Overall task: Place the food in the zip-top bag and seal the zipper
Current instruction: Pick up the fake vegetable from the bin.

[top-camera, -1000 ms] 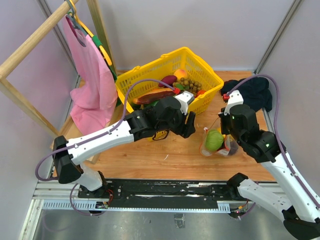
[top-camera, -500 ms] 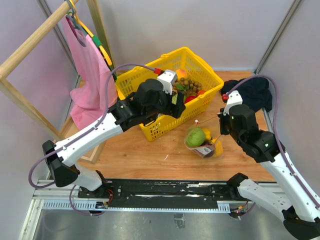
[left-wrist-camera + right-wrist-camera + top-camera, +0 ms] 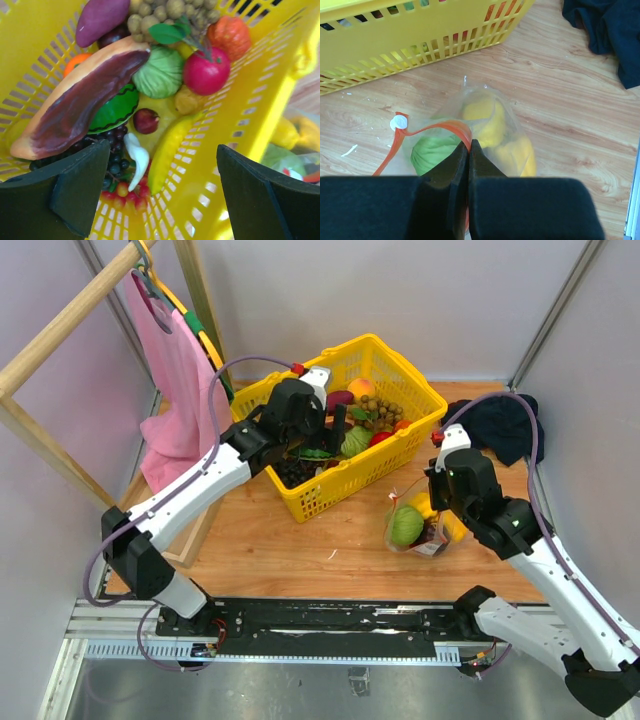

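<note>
**Change of state.** One second ago the left end effector [image 3: 170, 200] was beside the zip-top bag [image 3: 415, 525] at mid-desk. It is now over the yellow basket [image 3: 400, 370], with its jaws spread wide and nothing between them. The bag has shifted slightly on the desk [image 3: 300, 540] and now sits just in front of the basket's near right corner. The right end effector [image 3: 469, 160] remains clamped on the bag's mouth edge, with its fingers pressed together.

**Meaning for the task.** The last delivery appears complete, and the left arm is positioned for another pick. Loading is therefore judged to be still in progress, and sealing has not yet begun.

**Candidate items.** These lie below the open jaws:
- a green cabbage piece [image 3: 159, 72]
- a red round fruit [image 3: 206, 70]
- a long maroon-and-tan piece [image 3: 80, 100]
- a purple tuber [image 3: 102, 17]

**Condition of the bag.**
- The film is clear and crinkled, and it bulges around its contents.
- A green cabbage [image 3: 432, 150] and a yellow pepper [image 3: 487, 120] sit side by side inside.
- The zipper [image 3: 432, 126] bows outward in an open loop, so the mouth is unsealed.
- A white slider tab [image 3: 398, 122] sits at the far end of the strip from the pinch.
- The views do not show whether the bag's base rests fully on the desk.
</note>
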### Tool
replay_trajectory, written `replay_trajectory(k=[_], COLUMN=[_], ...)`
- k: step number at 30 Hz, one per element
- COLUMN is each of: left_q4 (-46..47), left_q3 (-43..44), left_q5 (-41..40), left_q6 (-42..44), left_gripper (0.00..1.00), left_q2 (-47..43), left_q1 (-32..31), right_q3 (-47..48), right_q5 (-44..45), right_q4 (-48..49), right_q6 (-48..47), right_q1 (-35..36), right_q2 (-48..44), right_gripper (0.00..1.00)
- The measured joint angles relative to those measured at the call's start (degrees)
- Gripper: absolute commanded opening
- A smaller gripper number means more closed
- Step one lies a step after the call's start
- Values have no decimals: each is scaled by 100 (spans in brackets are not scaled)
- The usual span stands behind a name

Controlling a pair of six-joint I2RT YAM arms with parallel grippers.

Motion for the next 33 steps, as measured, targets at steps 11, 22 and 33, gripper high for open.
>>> replay_trajectory(k=[11, 22, 33], left_q4=[-590, -905, -667], left_q3=[400, 378, 170], left_q5=[415, 767, 901], left_q6=[-168, -398, -514], left_gripper=[76, 63, 54], left_q2=[1137, 2218, 2629], left_q1=[540, 640, 776], right_q3=[-37, -79, -98], right_q5=[-39, -39, -42], right_q4=[55, 90, 107], right_q6=[2, 4, 9], right_q1=[0, 0, 0], right_q2=[-31, -101, -105], right_gripper=[1, 1, 1])
